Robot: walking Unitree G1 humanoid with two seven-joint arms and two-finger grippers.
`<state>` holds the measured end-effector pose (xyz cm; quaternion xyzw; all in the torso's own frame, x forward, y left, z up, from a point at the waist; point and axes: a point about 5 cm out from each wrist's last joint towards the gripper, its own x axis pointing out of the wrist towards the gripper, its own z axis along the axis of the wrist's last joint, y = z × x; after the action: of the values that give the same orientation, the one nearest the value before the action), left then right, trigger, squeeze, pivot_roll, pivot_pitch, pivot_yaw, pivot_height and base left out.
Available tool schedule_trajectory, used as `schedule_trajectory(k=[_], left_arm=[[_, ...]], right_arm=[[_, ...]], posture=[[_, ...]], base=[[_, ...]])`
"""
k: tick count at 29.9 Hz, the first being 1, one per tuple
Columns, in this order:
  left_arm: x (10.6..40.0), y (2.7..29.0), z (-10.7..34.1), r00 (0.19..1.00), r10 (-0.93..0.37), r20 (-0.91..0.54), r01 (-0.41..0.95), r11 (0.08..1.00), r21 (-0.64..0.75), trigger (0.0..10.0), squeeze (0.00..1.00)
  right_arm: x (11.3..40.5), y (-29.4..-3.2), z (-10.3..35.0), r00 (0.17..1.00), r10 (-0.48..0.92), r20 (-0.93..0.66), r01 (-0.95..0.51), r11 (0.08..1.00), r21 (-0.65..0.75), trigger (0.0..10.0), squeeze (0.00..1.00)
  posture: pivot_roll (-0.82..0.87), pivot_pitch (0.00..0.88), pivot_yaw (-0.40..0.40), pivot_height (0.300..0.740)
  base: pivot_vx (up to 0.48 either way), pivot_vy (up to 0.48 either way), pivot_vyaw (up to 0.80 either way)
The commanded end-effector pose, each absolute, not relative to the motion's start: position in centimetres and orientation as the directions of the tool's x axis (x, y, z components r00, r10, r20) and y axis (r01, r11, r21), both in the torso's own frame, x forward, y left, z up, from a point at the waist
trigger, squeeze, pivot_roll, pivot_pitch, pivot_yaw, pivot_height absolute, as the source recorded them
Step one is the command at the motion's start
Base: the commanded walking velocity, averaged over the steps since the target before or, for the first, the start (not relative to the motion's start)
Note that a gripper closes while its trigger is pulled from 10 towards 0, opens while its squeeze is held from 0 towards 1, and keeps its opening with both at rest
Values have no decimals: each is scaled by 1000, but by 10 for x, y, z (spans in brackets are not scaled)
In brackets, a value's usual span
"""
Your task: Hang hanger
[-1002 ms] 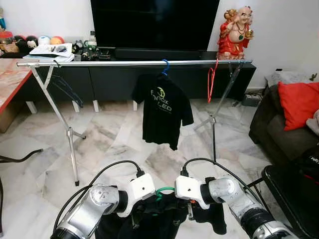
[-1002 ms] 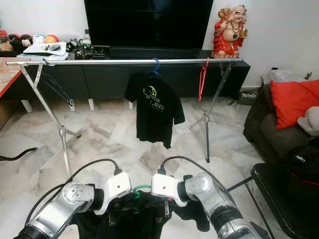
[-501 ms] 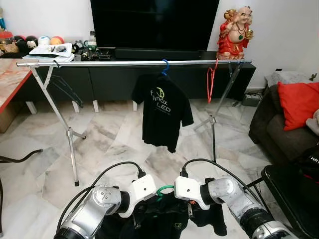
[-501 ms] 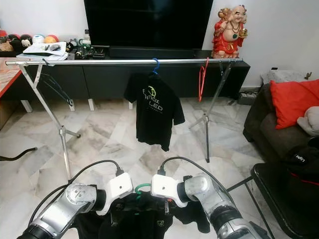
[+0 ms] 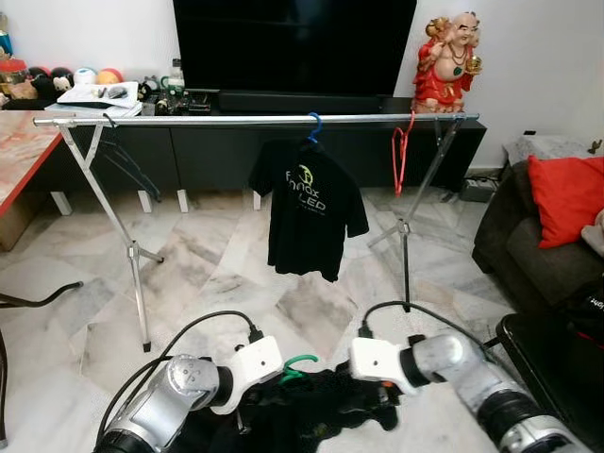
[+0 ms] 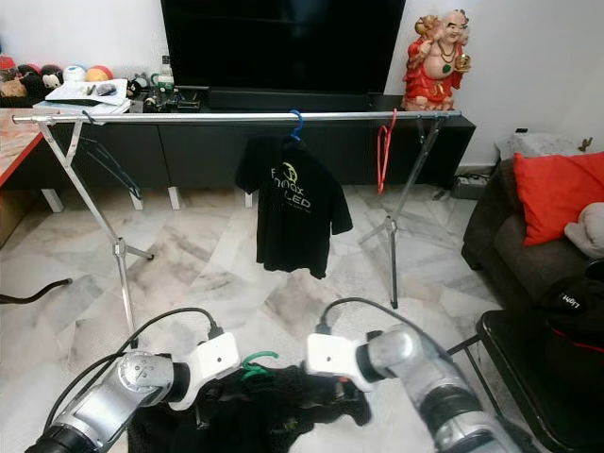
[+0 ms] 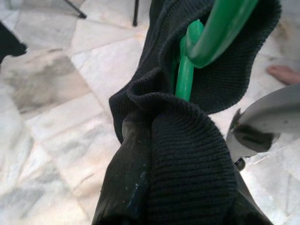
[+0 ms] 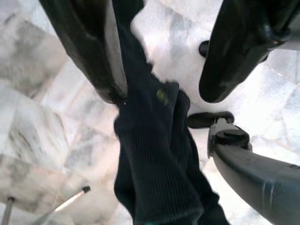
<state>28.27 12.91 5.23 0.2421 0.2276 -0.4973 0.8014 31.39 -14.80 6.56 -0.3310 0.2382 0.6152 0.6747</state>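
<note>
A green hanger [image 5: 300, 361] sits inside the collar of a black shirt [image 5: 311, 415] that hangs bunched between my two arms, low in front of me. In the left wrist view the green hanger [image 7: 187, 70] runs into the knit collar, and cloth is wrapped over my left gripper [image 7: 154, 154], which is shut on the black shirt. My right gripper [image 8: 164, 61] is open, with a strip of the shirt [image 8: 154, 154] hanging beside one finger [image 8: 89, 51]. Farther ahead, the silver clothes rail [image 5: 189, 120] spans the room.
On the rail hang a black T-shirt [image 5: 310, 222] on a blue hanger, a red hanger [image 5: 402, 151] and a dark hanger [image 5: 123, 160]. A sofa with a red cushion [image 5: 566, 198] and a black stand [image 5: 557, 359] are to the right. A person's bare foot [image 7: 283, 74] is nearby.
My right gripper has drawn to the right, away from the green hook, and the shirt now sags lower and more bunched. The left arm has dropped slightly.
</note>
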Motion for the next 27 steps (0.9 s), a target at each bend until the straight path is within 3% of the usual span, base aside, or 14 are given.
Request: schedule_trajectory(k=[1, 7, 10, 11, 12, 13, 14, 15, 16, 17, 21, 23, 27], left_arm=[[290, 126, 62, 429, -697, -574, 900, 386, 204, 0, 0], [295, 128, 59, 509, -700, -501, 853, 489, 183, 0, 0], [301, 132, 61, 589, -665, -460, 799, 565, 205, 0, 0], [302, 134, 61, 607, -652, -454, 784, 585, 207, 0, 0], [303, 136, 61, 625, -640, -446, 770, 601, 216, 0, 0], [304, 138, 61, 649, -622, -438, 750, 619, 232, 0, 0], [308, 146, 59, 725, -548, -417, 673, 693, 260, 2824, 0], [309, 149, 58, 749, -521, -409, 645, 716, 269, 4784, 0], [309, 149, 58, 749, -521, -409, 645, 716, 269, 4784, 0], [309, 154, 55, 786, -477, -393, 595, 756, 273, 10000, 0], [307, 162, 48, 835, -398, -379, 501, 836, 224, 10000, 0], [304, 181, 41, 904, -250, -346, 330, 923, 196, 10000, 0], [299, 196, 38, 941, -148, -306, 206, 964, 167, 10000, 0]], right_arm=[[320, -151, 75, 160, 682, -714, -984, 49, -174, 10000, 1000], [328, -168, 87, 293, 703, -648, -955, 185, -231, 10000, 1000], [337, -177, 95, 439, 690, -576, -899, 327, -293, 10000, 1000], [340, -180, 97, 484, 677, -555, -875, 372, -310, 10000, 949], [344, -185, 100, 555, 649, -521, -832, 449, -327, 10000, 0], [348, -191, 102, 621, 614, -488, -783, 523, -337, 10000, 0], [352, -208, 102, 759, 495, -423, -637, 700, -323, 10000, 0], [351, -216, 100, 799, 441, -409, -577, 754, -314, 10000, 0], [351, -216, 100, 799, 441, -409, -577, 754, -314, 10000, 0], [346, -229, 90, 843, 349, -408, -481, 829, -284, 10000, 0], [330, -250, 65, 887, 182, -425, -275, 947, -167, 10000, 0], [299, -260, 26, 842, 66, -536, -169, 975, -146, 10000, 0], [269, -254, -8, 769, 30, -639, -154, 978, -138, 10000, 0]], posture=[[120, 0, -70, 740], [111, 0, -67, 740], [106, 0, -65, 740], [106, 0, -65, 740], [101, 0, -63, 740], [99, 0, -60, 740], [93, 0, -52, 740], [93, 0, -52, 740], [93, 0, -52, 740], [85, 0, -43, 740], [77, 0, -35, 740], [72, 0, -25, 740], [76, 0, -21, 740]], base=[[0, 0, 0], [0, 0, 0], [0, 0, 0], [0, 0, 0], [0, 0, 0], [0, 0, 0], [0, 0, 0], [0, 0, 0], [0, 0, 0], [0, 0, 0], [0, 0, 0], [0, 0, 0], [0, 0, 0]])
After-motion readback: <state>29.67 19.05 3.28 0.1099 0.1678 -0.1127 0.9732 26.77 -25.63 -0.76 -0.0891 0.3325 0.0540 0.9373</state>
